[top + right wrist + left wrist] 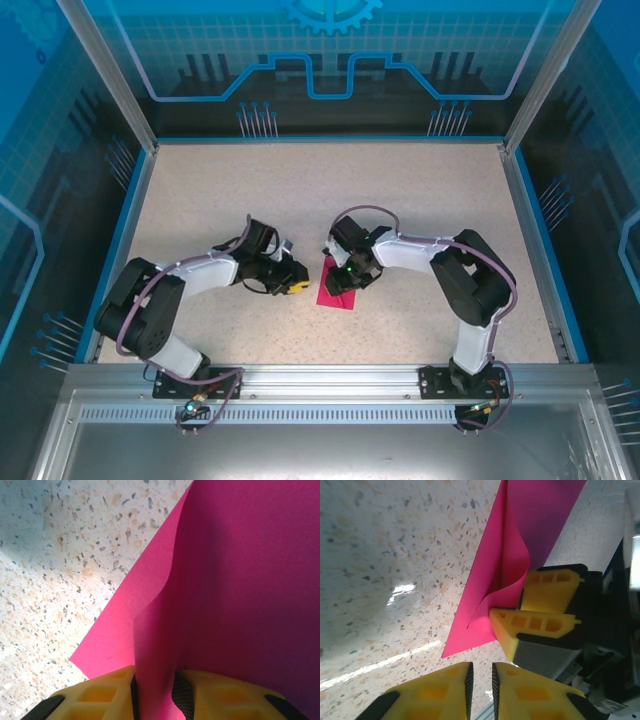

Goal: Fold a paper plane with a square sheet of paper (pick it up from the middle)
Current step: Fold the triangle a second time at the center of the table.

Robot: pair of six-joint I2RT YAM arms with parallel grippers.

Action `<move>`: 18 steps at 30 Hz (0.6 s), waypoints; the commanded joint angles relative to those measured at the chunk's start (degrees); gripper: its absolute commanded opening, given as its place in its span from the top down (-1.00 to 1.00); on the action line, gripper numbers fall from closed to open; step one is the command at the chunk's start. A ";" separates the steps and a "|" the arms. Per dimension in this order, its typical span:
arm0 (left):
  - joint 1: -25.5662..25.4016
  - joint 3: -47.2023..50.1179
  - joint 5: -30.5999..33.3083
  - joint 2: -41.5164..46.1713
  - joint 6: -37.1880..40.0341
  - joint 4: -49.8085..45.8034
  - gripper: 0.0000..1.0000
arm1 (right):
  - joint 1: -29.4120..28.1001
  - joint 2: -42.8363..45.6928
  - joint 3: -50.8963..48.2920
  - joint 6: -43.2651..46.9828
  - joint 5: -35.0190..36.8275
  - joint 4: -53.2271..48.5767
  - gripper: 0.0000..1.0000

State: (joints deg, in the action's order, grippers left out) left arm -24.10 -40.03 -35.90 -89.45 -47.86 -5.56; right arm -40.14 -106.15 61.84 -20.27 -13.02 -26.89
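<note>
**Right wrist view: right gripper pinches a buckle in a sheet of thin magenta-pink paper**

We see the yellow fingers closed on a raised ridge of the sheet at the bottom of the frame, with the rest of the paper fanning toward the upper right. From the top camera, the sheet lies on the speckled beige table just below the frame's centre, under the right gripper. The left gripper sits just beside the sheet's left edge. In its own wrist view its fingers are drawn almost together, with nothing between them.

We judge the main danger to be a stray crease. The fingers grip a buckle, not flat paper, so a hard squeeze or a pull could set a fold where the plane needs none. It could even tear so thin a sheet. With no hold from the left gripper, the loose corner at lower centre may slide on the glossy top. The two sets of fingers also stand close enough that a careless sweep could knock them together.
</note>
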 commanded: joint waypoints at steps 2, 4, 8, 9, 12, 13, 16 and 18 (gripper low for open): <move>-2.14 -2.13 -2.00 -4.03 -0.99 3.12 0.71 | 1.68 -2.19 -4.02 0.49 1.22 2.80 0.38; -3.07 -3.11 -2.09 -5.45 -1.06 3.80 0.76 | 1.97 -1.36 -4.50 0.73 0.81 3.20 0.37; -4.29 -4.86 -2.09 -8.03 -1.28 4.71 0.82 | 2.35 -0.12 -4.97 0.85 0.14 3.52 0.36; -4.66 -5.17 -2.07 -8.56 -1.42 4.86 0.83 | 2.40 -0.01 -5.12 0.93 0.02 3.71 0.36; -5.33 -6.34 -1.96 -10.48 -1.28 4.96 0.87 | 2.46 0.48 -5.33 0.91 -0.17 3.89 0.35; -5.59 -6.70 -1.74 -11.33 -1.29 4.94 0.89 | 2.60 0.58 -5.42 0.85 -0.06 3.96 0.35; -5.73 -7.17 -0.60 -12.93 -1.19 4.40 0.94 | 2.66 1.04 -5.68 0.77 0.02 3.96 0.34; -5.76 -7.35 0.01 -13.77 -0.94 3.99 0.97 | 2.93 1.75 -6.07 0.54 0.04 4.04 0.32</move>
State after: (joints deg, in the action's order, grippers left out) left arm -29.21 -46.17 -36.51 -101.16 -48.36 -1.15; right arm -38.54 -103.98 57.98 -20.27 -16.45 -22.06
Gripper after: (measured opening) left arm 0.059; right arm 0.335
